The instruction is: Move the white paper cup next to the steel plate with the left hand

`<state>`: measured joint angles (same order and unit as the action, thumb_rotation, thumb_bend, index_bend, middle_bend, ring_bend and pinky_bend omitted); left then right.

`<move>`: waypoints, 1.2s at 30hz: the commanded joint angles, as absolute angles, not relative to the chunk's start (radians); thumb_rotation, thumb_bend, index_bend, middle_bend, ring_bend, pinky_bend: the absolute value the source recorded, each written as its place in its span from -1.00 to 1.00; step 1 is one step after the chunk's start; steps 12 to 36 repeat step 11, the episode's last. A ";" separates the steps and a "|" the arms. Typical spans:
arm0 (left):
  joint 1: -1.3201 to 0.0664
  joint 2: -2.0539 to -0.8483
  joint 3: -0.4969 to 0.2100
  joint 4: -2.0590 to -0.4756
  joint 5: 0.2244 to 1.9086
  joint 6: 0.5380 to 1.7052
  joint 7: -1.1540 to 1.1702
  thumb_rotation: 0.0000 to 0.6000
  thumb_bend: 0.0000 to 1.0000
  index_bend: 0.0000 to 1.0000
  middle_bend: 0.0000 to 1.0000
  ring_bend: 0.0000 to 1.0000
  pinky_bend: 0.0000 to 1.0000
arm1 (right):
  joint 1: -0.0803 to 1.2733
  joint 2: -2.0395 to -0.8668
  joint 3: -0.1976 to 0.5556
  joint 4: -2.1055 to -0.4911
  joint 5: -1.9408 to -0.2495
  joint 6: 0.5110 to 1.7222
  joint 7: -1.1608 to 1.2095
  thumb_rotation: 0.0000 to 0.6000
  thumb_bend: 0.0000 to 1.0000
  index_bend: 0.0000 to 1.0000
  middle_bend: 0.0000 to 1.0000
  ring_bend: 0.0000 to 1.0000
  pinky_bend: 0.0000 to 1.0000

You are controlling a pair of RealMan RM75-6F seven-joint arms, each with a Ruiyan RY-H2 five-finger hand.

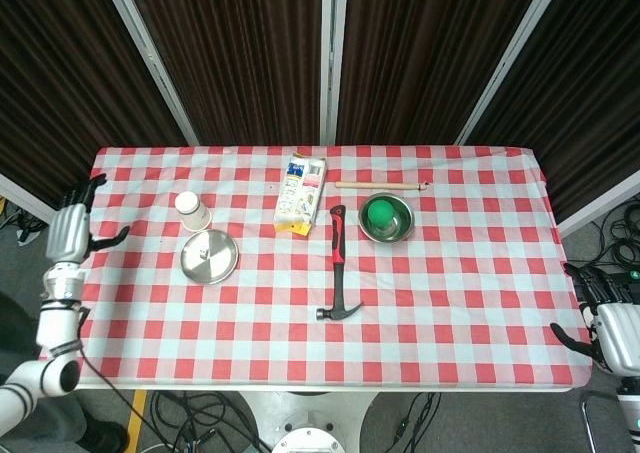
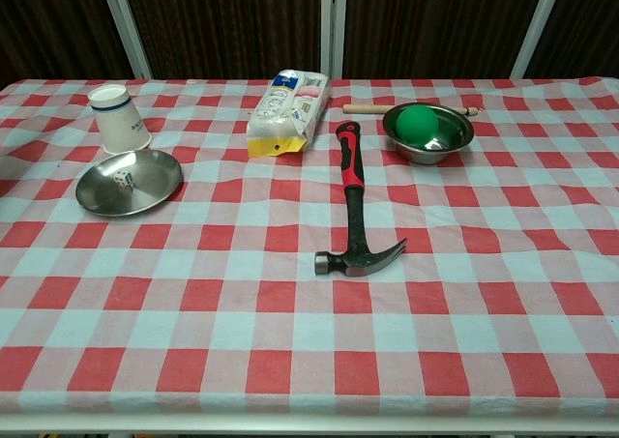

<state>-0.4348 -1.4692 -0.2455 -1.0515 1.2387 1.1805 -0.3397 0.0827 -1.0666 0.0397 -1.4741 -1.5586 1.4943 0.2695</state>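
**Head view: cup stands by the plate, your left hand is off it**

Head view shows your left hand out past the table's left edge, fingers spread apart and holding nothing. The white paper cup stands upside down on the checked tablecloth, well to the right of that hand and apart from it. The steel plate lies just in front of the cup, on the side nearer you; in the chest view the cup sits right at the plate's far rim, and you cannot tell whether they touch. A small die rests on the plate.

Further right of your left hand lie a snack packet, a hammer with its head toward you, and a steel bowl holding a green ball. A wooden stick lies behind the bowl.

Your right hand hangs off the table's right edge, its fingers loosely apart with nothing in them.
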 commanded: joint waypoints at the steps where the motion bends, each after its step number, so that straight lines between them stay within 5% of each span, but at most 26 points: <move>1: -0.314 -1.358 -0.149 -1.190 1.320 1.313 -0.198 1.00 -0.57 -0.78 -0.71 -0.86 -0.85 | 0.089 -1.073 0.040 -1.468 -1.566 1.491 0.274 1.00 -0.74 -0.75 -0.73 -0.95 -0.66; 11: -0.101 -1.246 -0.028 -1.508 1.395 1.563 -0.036 1.00 -0.57 -0.69 -0.71 -0.86 -0.86 | 0.083 -1.114 0.034 -1.455 -1.597 1.526 0.276 1.00 -0.74 -0.75 -0.77 -1.00 -0.76; 36: -0.101 -1.246 -0.028 -1.508 1.395 1.563 -0.036 1.00 -0.57 -0.69 -0.71 -0.86 -0.86 | 0.083 -1.114 0.034 -1.455 -1.597 1.526 0.276 1.00 -0.74 -0.75 -0.77 -1.00 -0.76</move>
